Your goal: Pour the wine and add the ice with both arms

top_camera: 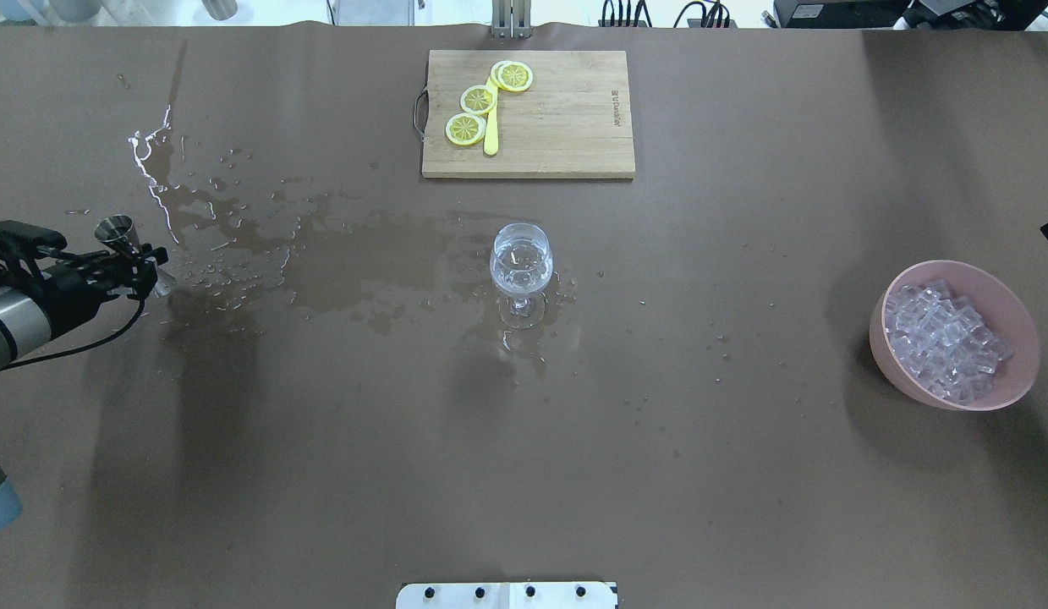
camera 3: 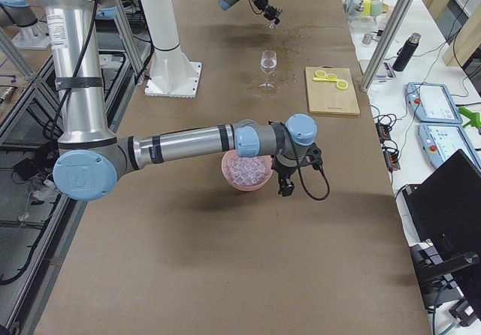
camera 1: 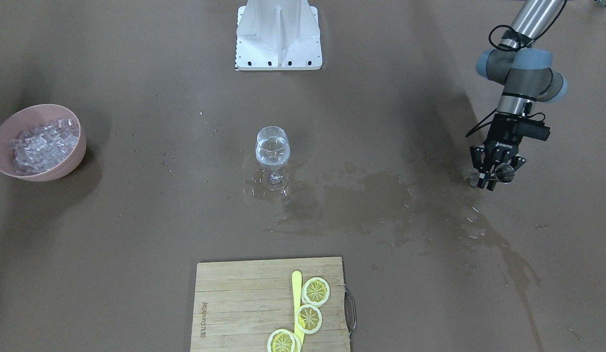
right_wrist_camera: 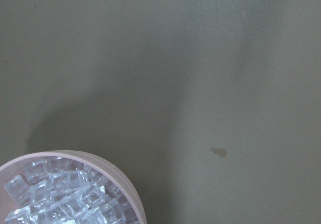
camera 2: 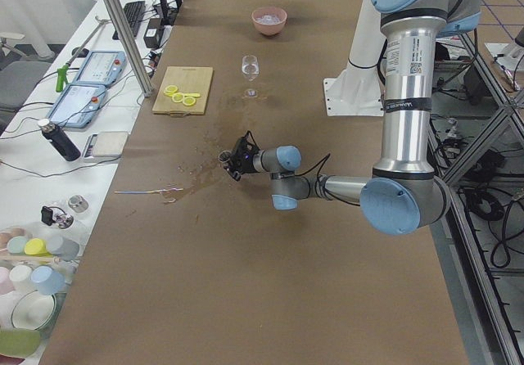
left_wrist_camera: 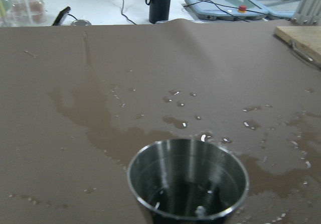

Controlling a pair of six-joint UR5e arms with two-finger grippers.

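Note:
A wine glass (camera 1: 272, 146) stands upright mid-table with clear wine in its bowl; it also shows in the overhead view (top_camera: 521, 260). A pink bowl (top_camera: 880, 338) holds several ice cubes (top_camera: 942, 338) at the robot's right. My left gripper (camera 1: 493, 174) is shut on a steel jigger (top_camera: 116, 230) over the wet far-left table. In the left wrist view the jigger (left_wrist_camera: 188, 181) holds only drops. My right gripper (camera 3: 285, 185) hangs low beside the bowl (camera 3: 246, 171), past its outer side. I cannot tell whether it is open or shut. The right wrist view shows the bowl rim (right_wrist_camera: 108, 164) and ice (right_wrist_camera: 60, 194).
A wide spill (top_camera: 337, 262) runs from the glass to the left gripper. A wooden cutting board (top_camera: 566, 114) with lemon slices (top_camera: 478, 99) and a yellow knife lies at the far side. The white metal stand (camera 1: 278, 34) is at the robot's edge.

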